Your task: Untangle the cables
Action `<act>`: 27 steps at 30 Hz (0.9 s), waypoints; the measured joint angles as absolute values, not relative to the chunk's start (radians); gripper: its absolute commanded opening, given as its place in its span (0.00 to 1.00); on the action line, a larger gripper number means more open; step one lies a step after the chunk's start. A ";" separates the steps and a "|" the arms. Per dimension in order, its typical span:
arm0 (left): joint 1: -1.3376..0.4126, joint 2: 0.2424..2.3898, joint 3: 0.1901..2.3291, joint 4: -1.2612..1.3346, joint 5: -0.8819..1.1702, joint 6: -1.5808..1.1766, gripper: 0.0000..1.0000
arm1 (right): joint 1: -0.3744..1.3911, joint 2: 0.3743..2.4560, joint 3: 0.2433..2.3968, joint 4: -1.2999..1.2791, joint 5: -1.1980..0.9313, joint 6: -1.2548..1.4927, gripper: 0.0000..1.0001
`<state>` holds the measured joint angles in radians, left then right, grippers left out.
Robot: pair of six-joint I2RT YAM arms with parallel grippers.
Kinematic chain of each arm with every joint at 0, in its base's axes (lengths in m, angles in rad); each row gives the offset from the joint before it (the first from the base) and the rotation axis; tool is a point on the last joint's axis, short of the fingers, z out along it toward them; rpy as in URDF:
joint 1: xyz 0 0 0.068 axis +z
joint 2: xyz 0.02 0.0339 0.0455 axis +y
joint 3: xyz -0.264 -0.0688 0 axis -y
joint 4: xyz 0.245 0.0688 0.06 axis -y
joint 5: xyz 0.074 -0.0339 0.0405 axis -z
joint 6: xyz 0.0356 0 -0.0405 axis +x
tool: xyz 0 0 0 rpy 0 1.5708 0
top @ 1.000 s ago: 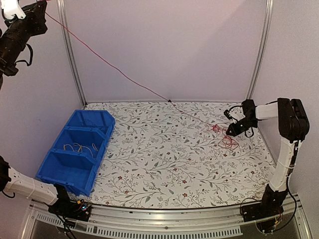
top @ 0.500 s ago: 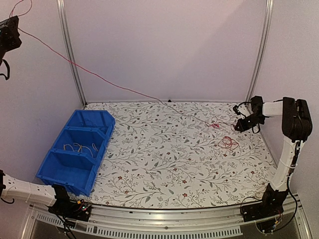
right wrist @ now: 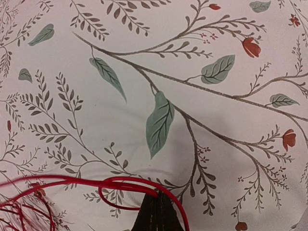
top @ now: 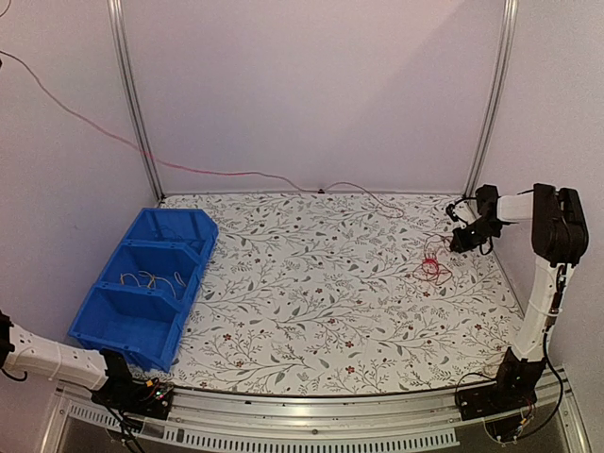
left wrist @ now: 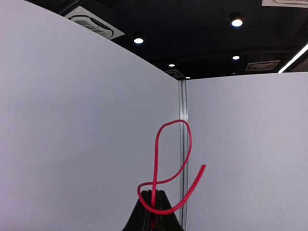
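One long red strand of the cables [top: 226, 174] sags from the upper left edge of the top view along the back wall toward the right. A small red clump [top: 432, 268] lies on the floral table [top: 311, 293]. My right gripper [top: 460, 242] sits low just beyond that clump. Seen from the right wrist, the right gripper [right wrist: 156, 209] is shut on red cable loops [right wrist: 120, 182] just above the cloth. My left gripper [left wrist: 154, 214] is out of the top view; its wrist view shows it raised, shut on a looped red cable end [left wrist: 156, 158].
A blue three-compartment bin [top: 132, 342] stands at the table's left, with pale wires [top: 151, 279] in its middle compartment. Metal frame posts [top: 132, 104] [top: 491, 104] rise at the back corners, and white walls close in the back and sides.
The left arm has lifted out of the top view. The red strand, taut before, now hangs slack along the back wall. The right gripper moved back and right, and the clump grew denser.
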<state>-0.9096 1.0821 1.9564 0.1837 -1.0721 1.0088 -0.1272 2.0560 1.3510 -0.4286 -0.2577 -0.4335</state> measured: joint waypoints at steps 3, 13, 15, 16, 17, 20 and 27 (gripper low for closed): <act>-0.910 1.047 1.959 0.266 -1.096 1.092 0.00 | -0.128 2.062 1.356 -0.427 -0.242 -0.431 0.00; -0.912 1.032 1.901 0.226 -1.103 1.052 0.00 | -0.131 2.070 1.372 -0.435 -0.260 -0.435 0.25; -0.913 1.035 1.880 0.159 -1.095 0.991 0.00 | -0.132 2.070 1.372 -0.455 -0.288 -0.439 0.36; -0.913 1.035 1.870 0.130 -1.091 0.966 0.00 | -0.132 2.070 1.372 -0.465 -0.306 -0.446 0.40; -0.913 1.034 1.858 0.098 -1.087 0.936 0.00 | -0.132 2.069 1.372 -0.476 -0.329 -0.454 0.44; -0.914 1.030 1.826 0.032 -1.081 0.871 0.00 | -0.129 2.067 1.377 -0.509 -0.374 -0.462 0.50; -0.914 1.092 1.913 -0.031 -1.050 0.839 0.00 | -0.080 1.994 1.382 -0.584 -0.406 -0.492 0.59</act>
<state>-0.9138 1.0920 1.9129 -0.0307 -1.0504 0.8387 -0.0803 1.9942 1.3815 -0.5842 -0.4061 -0.4923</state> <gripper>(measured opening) 0.001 0.561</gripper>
